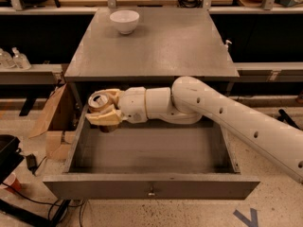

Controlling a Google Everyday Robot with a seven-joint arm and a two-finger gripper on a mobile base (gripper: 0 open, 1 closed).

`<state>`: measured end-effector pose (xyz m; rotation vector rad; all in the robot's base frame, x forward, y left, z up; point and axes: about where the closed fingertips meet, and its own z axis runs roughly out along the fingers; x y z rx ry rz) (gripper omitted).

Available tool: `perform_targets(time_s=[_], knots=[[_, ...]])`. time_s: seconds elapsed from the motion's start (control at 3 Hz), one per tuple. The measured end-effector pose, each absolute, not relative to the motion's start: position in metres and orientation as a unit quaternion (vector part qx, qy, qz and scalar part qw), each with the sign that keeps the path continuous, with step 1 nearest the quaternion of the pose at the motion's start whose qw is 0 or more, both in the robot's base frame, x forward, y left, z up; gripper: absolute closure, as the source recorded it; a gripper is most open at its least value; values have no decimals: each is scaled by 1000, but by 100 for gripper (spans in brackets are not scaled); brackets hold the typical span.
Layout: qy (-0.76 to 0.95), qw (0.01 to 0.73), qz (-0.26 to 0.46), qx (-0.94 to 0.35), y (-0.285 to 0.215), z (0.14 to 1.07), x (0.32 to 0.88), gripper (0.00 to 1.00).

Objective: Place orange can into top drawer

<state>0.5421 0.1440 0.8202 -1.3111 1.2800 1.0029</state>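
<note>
At 10 o'clock over the open top drawer we have the gripper, closed tight on the orange can, with the fingers hugging its sides. The can is near upright with its silver top showing, at the drawer's back-left corner; we can't tell whether it touches the floor. The arm enters from 4 o'clock. The white bowl is on the cabinet top, at 11 o'clock.

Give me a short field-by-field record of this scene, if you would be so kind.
gripper: shut on the orange can, over the drawer's back left corner
orange can: held between the fingers, silver top showing, not yet released
drawer: pulled open below the cabinet top
bowl: white, upright, on the cabinet top near its far left
arm: reaches in from the right
</note>
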Motion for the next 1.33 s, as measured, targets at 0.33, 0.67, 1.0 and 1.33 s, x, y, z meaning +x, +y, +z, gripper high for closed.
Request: perform_targets(time_s=[0.33,0.67,1.0,1.33], knots=[[542,506,419,-525,147,783,549,100],[543,511,415,-522,148,746,565,100],[531,522,405,-530,145,716,585,100],[524,527,392,-542,139,691,600,100]])
